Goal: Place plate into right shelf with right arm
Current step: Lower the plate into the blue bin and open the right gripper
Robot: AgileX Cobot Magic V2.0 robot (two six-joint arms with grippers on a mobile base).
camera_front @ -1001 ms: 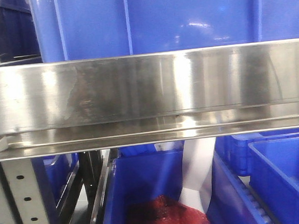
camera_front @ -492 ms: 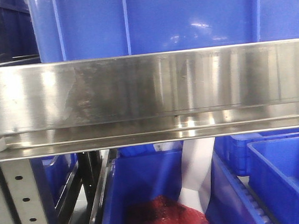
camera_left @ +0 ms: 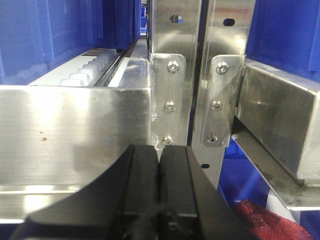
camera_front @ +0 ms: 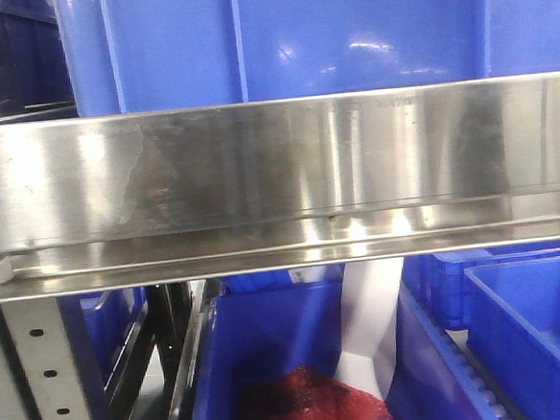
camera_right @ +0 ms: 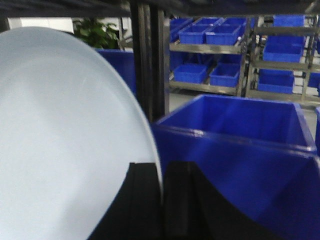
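The right claw (camera_right: 161, 171) grips the plate (camera_right: 65, 140) by its edge. The rim sits between the two black fingers. The plate is white and round, and it stands up on its side. It fills the left half of the right wrist view. Just to the right of the plate is a big blue bin (camera_right: 235, 130) with an open top. A dark post (camera_right: 147, 60) stands behind the plate. Far away are more racks (camera_right: 210, 50) with small blue boxes, and a green plant (camera_right: 95, 32).

The left claw (camera_left: 159, 152) is closed. Its two fingers press together with nothing between them. It is near a shiny steel rail (camera_left: 75, 130) and two steel posts (camera_left: 175, 65) with screws.

The front view shows the right shelf (camera_front: 277, 162) up close. Its wide shiny bar runs from left to right. A top bin (camera_front: 287, 36) sits on it. Under the bar is a lower bin (camera_front: 270, 345) with a red thing (camera_front: 313, 405) inside. A white strip (camera_front: 370, 329) hangs down beside it. On the left is a grey upright (camera_front: 42, 380) with holes.
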